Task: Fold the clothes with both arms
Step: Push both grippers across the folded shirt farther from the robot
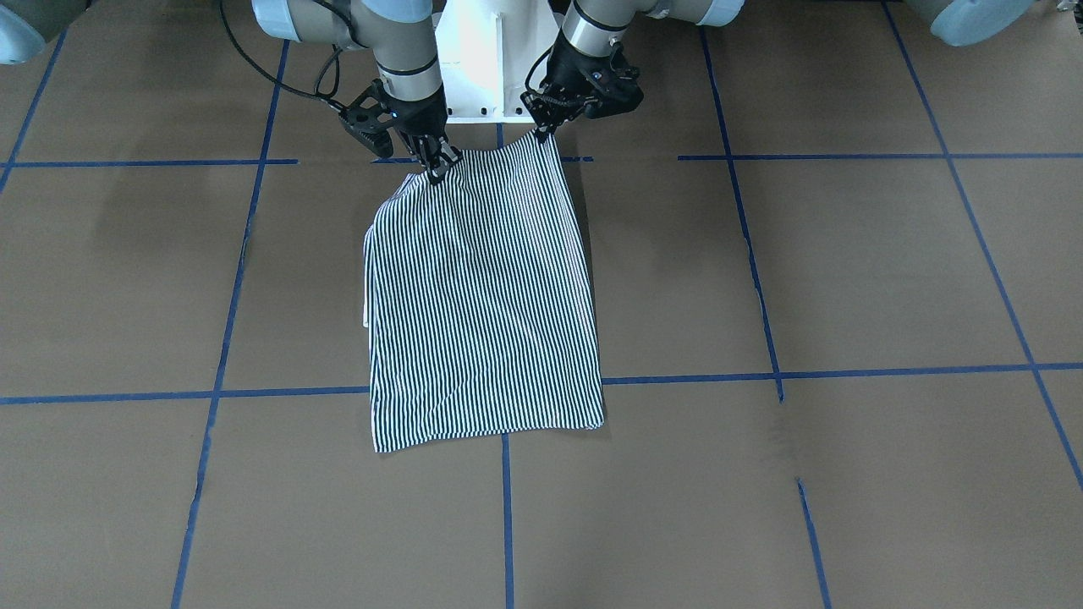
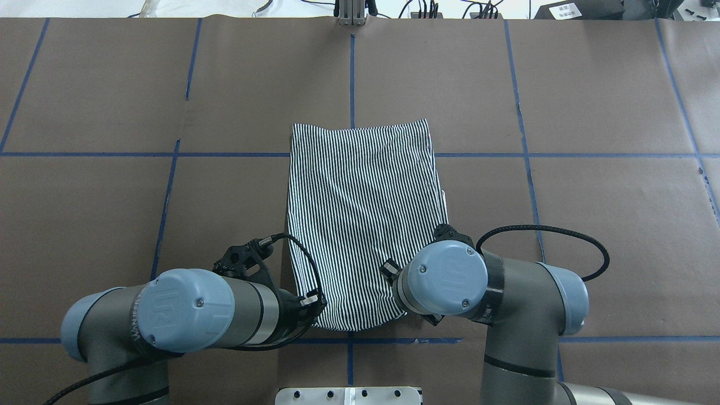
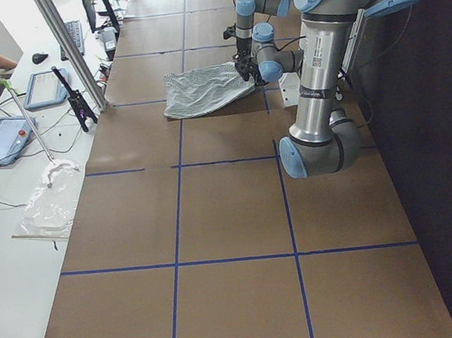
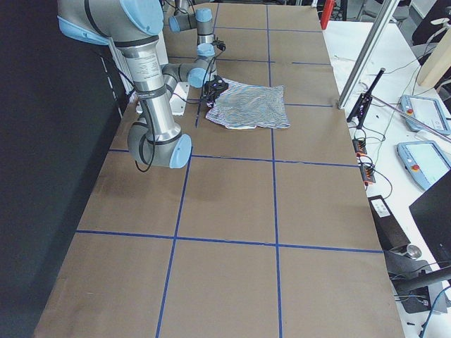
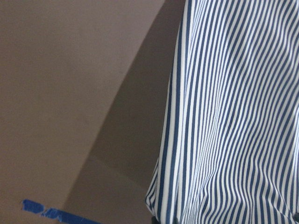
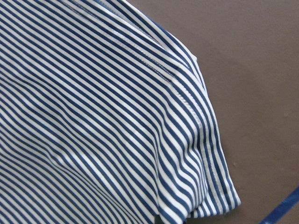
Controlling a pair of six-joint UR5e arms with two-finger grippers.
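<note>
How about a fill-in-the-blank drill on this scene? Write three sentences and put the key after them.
1. The shirt has navy and ____ stripes.
2. The left gripper and the right gripper each pinch a corner of the shirt's edge nearest the ____.
3. The table is marked into squares with ____ tape.

Missing words: white; robot; blue.
</note>
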